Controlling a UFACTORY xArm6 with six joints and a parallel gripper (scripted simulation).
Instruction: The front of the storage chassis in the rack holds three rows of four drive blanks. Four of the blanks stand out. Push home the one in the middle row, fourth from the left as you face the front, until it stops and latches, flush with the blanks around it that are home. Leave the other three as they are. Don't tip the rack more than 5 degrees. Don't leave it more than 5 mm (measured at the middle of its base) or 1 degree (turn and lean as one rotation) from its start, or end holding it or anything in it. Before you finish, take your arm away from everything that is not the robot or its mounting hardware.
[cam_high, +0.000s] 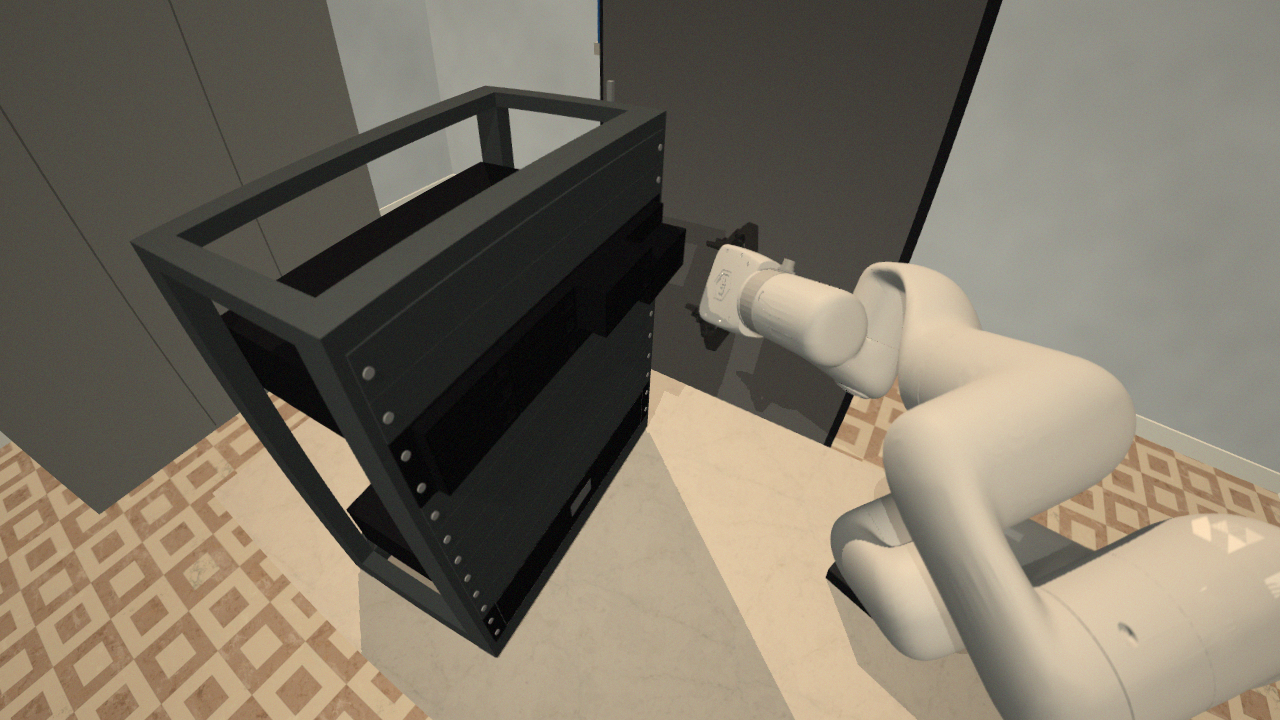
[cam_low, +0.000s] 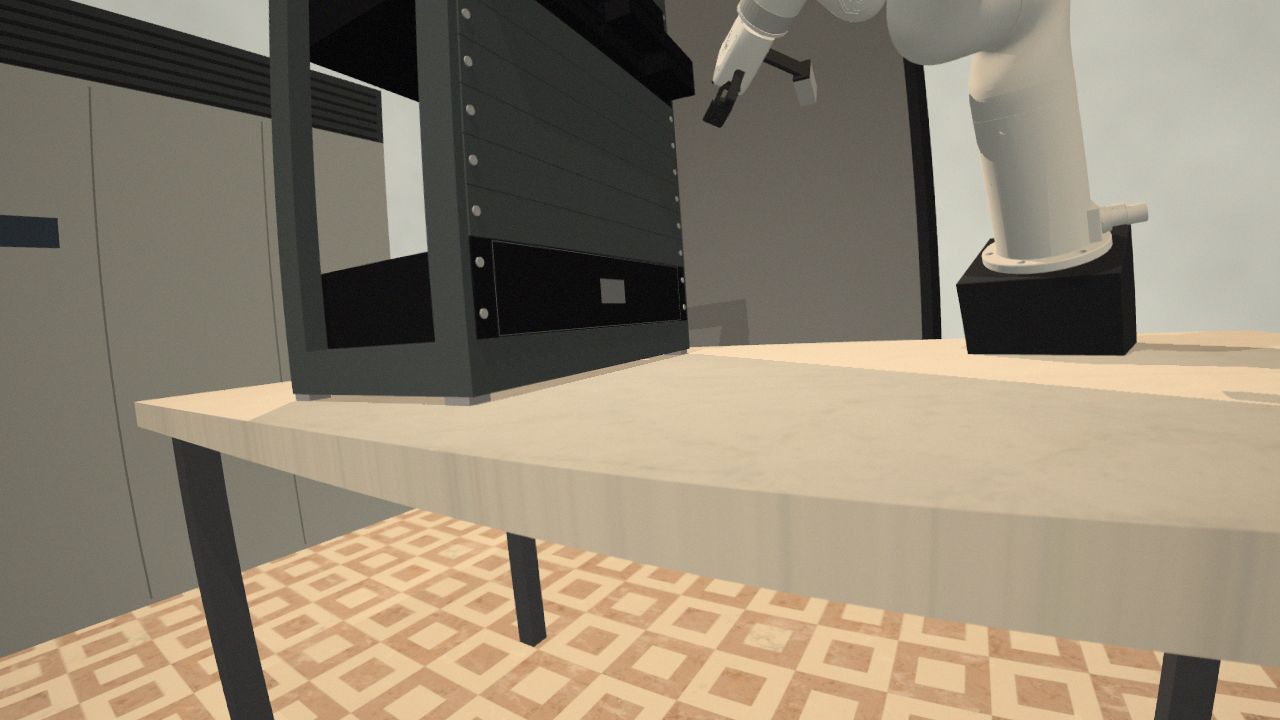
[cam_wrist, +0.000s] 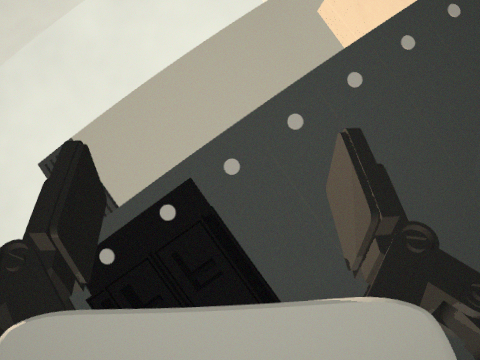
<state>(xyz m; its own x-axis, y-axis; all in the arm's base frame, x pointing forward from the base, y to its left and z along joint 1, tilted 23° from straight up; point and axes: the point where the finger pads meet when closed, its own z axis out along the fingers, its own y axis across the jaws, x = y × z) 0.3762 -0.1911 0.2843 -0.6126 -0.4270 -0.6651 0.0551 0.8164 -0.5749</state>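
Observation:
The dark grey rack (cam_high: 402, 358) stands on the table, and its foot shows in the exterior view (cam_low: 465, 358). The black storage chassis (cam_high: 572, 304) sits in its upper front. Black blanks stand out at the chassis's right end (cam_high: 664, 250), with another lower down (cam_high: 619, 308); I cannot tell their rows. My gripper (cam_high: 711, 284) is open and empty. It hovers just off the rack's front right edge at chassis height, apart from it. In the wrist view the wide fingers frame the chassis corner (cam_wrist: 180, 260) and the rack's screw rail (cam_wrist: 294, 122). The gripper also shows in the exterior view (cam_low: 726, 96).
A black panel unit (cam_low: 581, 286) fills the rack's bottom slot. My arm's black base (cam_low: 1047, 295) stands on the table to the right. A dark door panel (cam_high: 805, 134) rises behind the gripper. Grey cabinets (cam_high: 107, 223) stand behind the rack.

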